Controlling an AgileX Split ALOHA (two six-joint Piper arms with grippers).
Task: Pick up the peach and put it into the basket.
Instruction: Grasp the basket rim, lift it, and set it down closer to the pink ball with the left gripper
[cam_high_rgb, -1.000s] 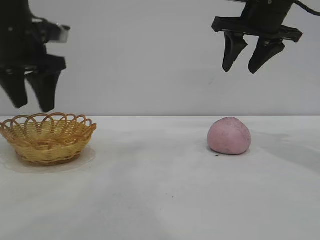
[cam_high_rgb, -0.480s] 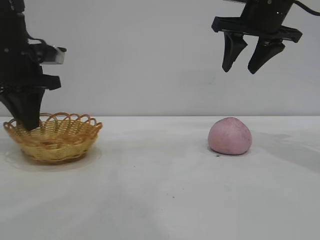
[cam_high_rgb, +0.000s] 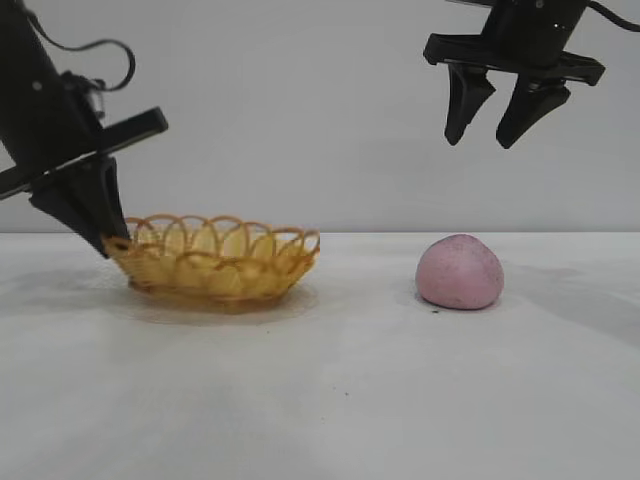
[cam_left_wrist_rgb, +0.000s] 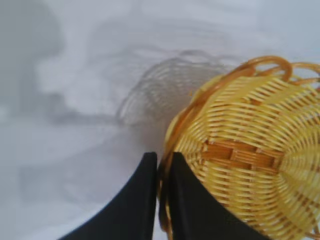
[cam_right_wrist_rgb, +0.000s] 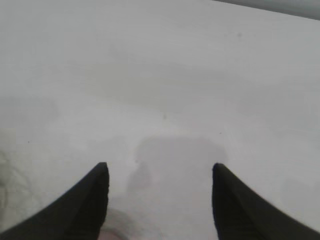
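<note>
left gripper: clamped on basket rim, left bench side | right gripper: wide, empty, above peach

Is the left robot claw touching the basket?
Touching. The left wrist view shows the left gripper with its jaws closed on the basket rim, the wicker edge pinched between them.

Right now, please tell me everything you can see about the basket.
The basket is a shallow oval of woven yellow-tan wicker with an orange-brown rim of open loops. It looks empty. It is tilted, with its gripped end raised. It is at the table's left side in the exterior view, well apart from the peach. The left gripper is shut on its rim, with one finger inside the basket and the other outside.
</note>
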